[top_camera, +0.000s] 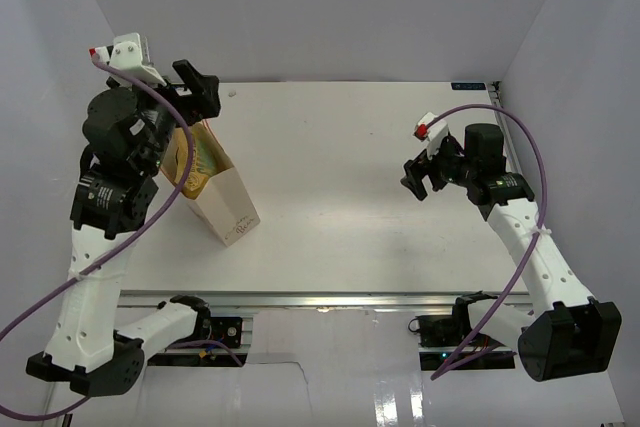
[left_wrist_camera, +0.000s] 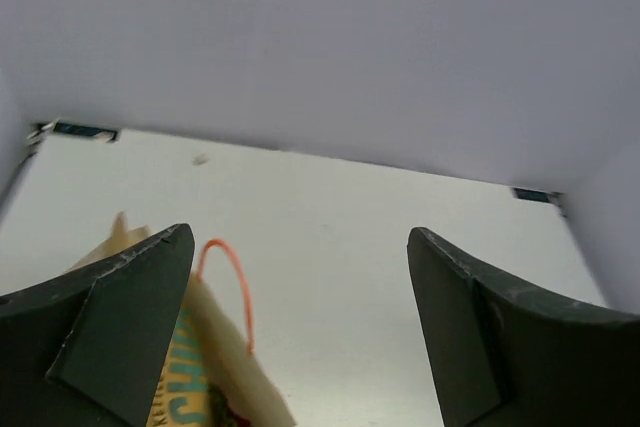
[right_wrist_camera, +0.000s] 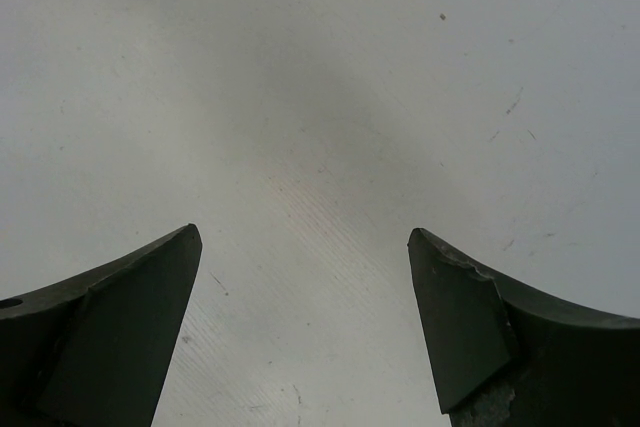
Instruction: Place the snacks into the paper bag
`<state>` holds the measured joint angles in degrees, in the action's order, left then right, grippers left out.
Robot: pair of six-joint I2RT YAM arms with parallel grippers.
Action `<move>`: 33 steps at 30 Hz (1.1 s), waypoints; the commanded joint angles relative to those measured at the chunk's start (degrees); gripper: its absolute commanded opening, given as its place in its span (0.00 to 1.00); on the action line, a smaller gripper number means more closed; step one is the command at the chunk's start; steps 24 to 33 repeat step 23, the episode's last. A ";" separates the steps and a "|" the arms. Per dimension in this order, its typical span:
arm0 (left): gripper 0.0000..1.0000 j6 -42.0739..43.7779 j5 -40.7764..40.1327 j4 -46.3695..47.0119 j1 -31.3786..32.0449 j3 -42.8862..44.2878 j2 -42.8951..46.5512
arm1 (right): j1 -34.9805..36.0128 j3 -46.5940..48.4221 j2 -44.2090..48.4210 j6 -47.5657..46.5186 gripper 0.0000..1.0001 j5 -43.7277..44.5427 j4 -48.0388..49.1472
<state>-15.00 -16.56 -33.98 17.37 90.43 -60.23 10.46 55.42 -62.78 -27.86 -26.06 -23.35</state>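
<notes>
Resting on the left side of the desk (top_camera: 350,167), the paper bag (top_camera: 232,209) was seen open at the top, with a yellow-and-teal chip bag (top_camera: 196,162) lodged inside it. The left fingers (left_wrist_camera: 110,337) were held wide apart above the bag's far end, nothing between them; an orange handle (left_wrist_camera: 244,297) was visible below. The right fingers (right_wrist_camera: 110,337) were likewise spread, empty, over bare desk at the right, well apart from the bag.

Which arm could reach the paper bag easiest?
Left. The left gripper hangs open right by the top of the paper bag, with the chip bag showing inside. The right gripper is open too, but far across the table.
</notes>
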 commanded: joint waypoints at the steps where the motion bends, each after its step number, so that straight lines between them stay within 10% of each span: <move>1: 0.98 0.86 23.48 1.98 0.12 3.17 0.81 | -0.35 1.35 0.65 4.38 0.90 8.11 2.61; 9: 0.98 -10.39 52.23 9.98 0.56 -14.63 1.95 | -0.53 4.26 1.87 10.36 0.90 14.72 1.12; 33: 0.98 -10.84 50.14 16.57 6.19 -26.71 3.28 | -0.53 1.71 7.50 18.01 0.90 20.00 2.16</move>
